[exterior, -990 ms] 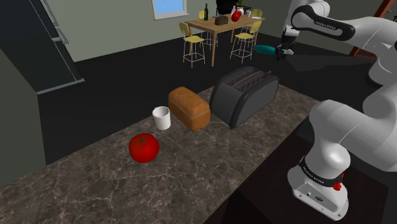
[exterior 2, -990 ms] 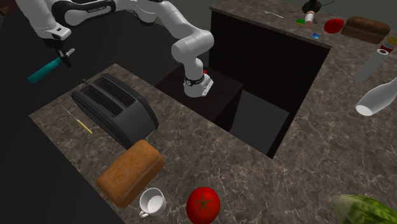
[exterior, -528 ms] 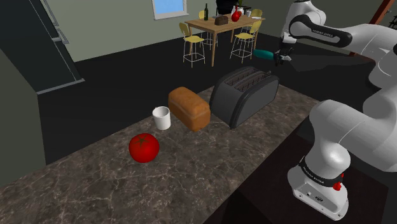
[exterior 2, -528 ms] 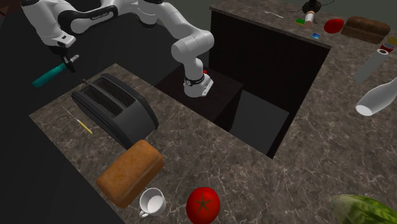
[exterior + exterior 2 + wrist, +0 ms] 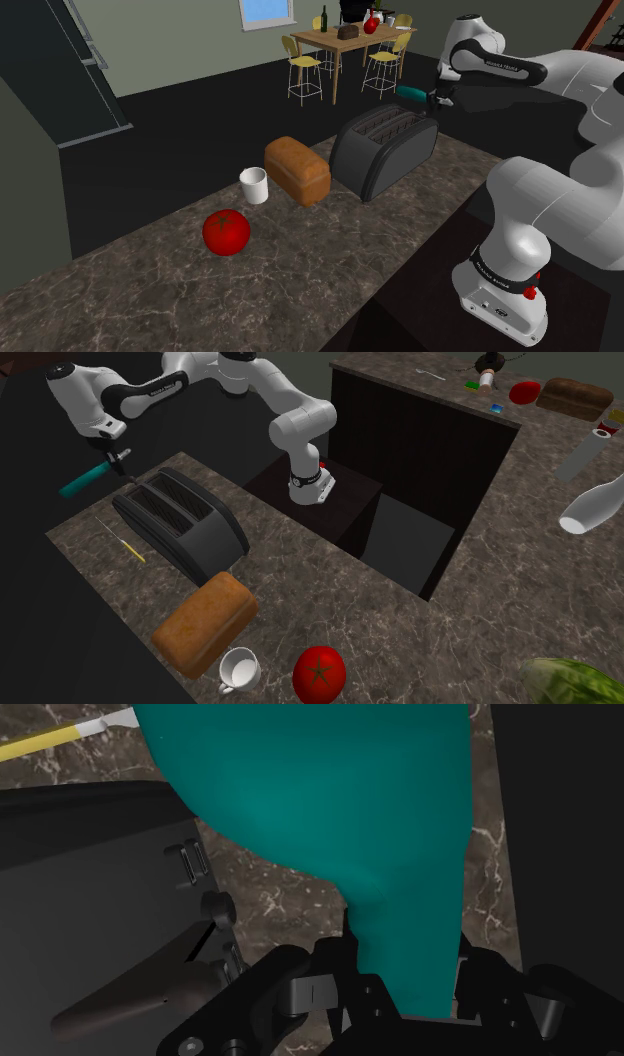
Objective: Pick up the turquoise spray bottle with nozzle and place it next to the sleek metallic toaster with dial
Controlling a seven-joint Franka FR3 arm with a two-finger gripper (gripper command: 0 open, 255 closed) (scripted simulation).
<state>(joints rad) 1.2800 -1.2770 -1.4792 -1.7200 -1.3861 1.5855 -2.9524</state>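
Observation:
The turquoise spray bottle lies roughly level in the air, just beyond the far end of the dark grey toaster. My gripper is shut on its narrow end. In the second exterior view the bottle sticks out past the counter's edge, with the gripper above the toaster's end. In the wrist view the fingers clasp the bottle's neck at the gripper, and the toaster's end with its dial and lever is close beside it.
A brown bread loaf, a white cup and a red tomato stand in a row on the marble counter. A thin yellow-handled utensil lies beside the toaster. Dark floor drops off beyond the counter's edge.
The arm has carried the bottle downward and closer to the toaster's far end. The grip on the bottle is unchanged.

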